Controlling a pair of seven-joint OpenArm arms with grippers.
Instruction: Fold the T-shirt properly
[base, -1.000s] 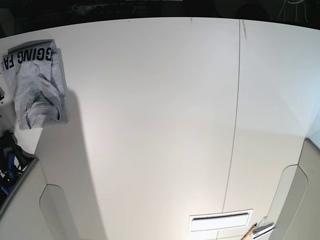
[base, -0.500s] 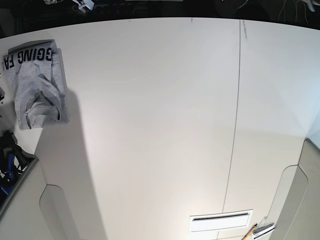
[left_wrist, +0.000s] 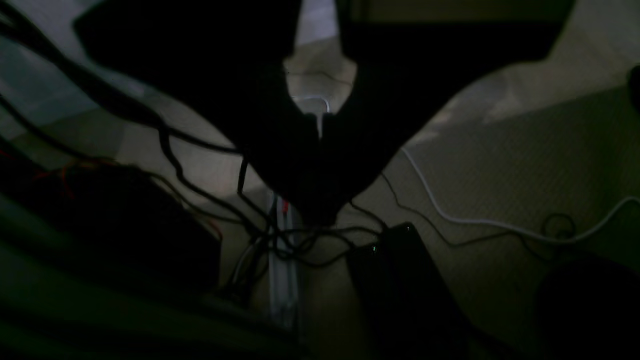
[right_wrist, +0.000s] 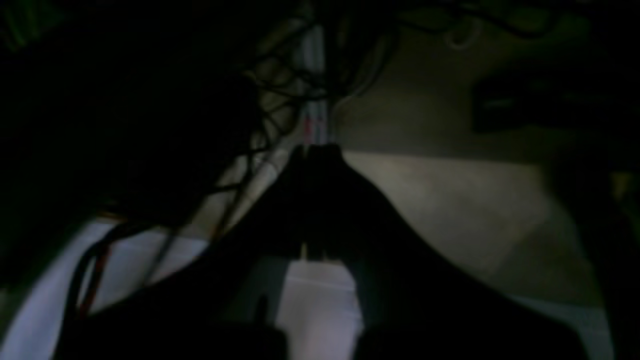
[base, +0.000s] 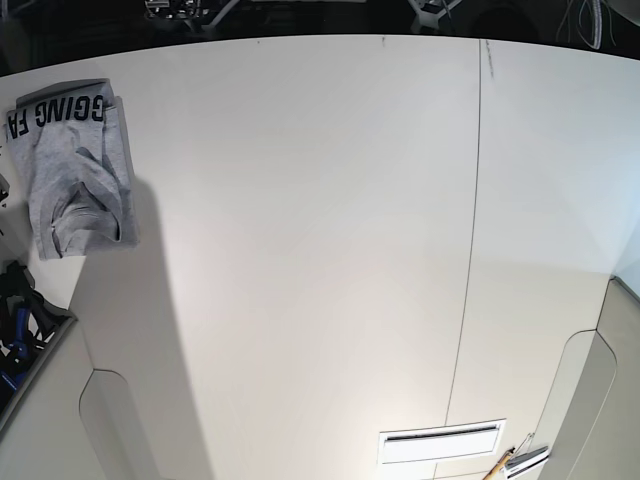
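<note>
Showing more beyond the desk's (base: 300, 250) far edge, the arms (base: 430, 14) are brought nearer, while the folded T-shirt (base: 60, 160) is left unmoved at far left. Left end effector (left_wrist: 320, 215) and right end effector (right_wrist: 316, 150) are closed, empty; folding seems finished.

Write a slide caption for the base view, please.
Folded grey T-shirt with black lettering near the left edge of a white table, both arms at the far edge.

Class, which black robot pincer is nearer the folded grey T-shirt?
The right black pincer: its arm is at the base view's upper left; the other's is farther right.
</note>
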